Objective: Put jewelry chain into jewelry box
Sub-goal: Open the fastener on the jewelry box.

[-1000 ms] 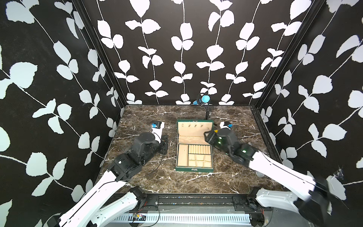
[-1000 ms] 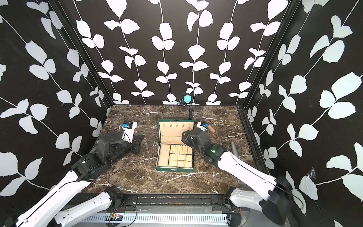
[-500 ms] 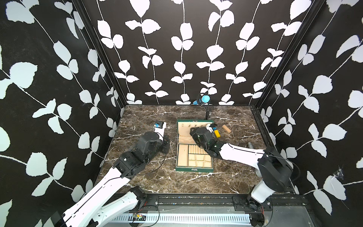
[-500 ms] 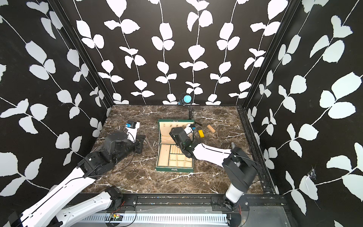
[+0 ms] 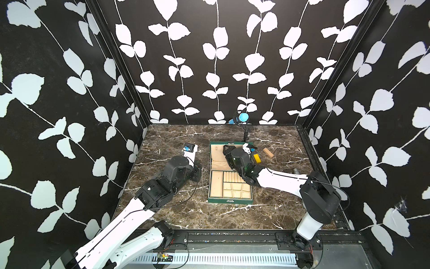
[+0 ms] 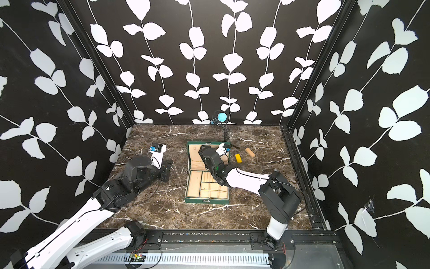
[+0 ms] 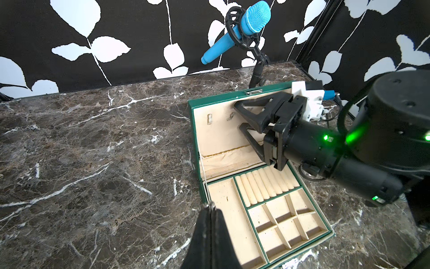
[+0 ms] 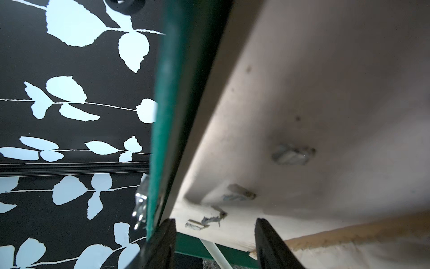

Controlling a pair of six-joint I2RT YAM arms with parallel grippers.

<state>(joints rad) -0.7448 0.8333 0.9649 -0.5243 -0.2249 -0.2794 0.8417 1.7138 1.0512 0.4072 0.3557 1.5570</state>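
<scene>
In both top views the jewelry box (image 5: pixel 230 200) sits open on the worktop (image 5: pixel 186 216). The left gripper (image 6: pixel 168 171) is pinched together on the jewelry chain (image 6: pixel 178 173), which seems to hang just beside the box, not in it yet. A yellow block (image 5: pixel 256 157) lies beside the lid, out of the way.

In the left wrist view the right arm (image 7: pixel 325 149) leans over the ring rolls (image 7: pixel 263 186).

In the right wrist view the right gripper (image 8: pixel 215 242), jaws apart, rests on the lid (image 8: pixel 302 93), maybe to keep it up.

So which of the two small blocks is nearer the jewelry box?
The yellow block, just beside the open lid of the jewelry box; the tan wooden block lies farther away.
</scene>
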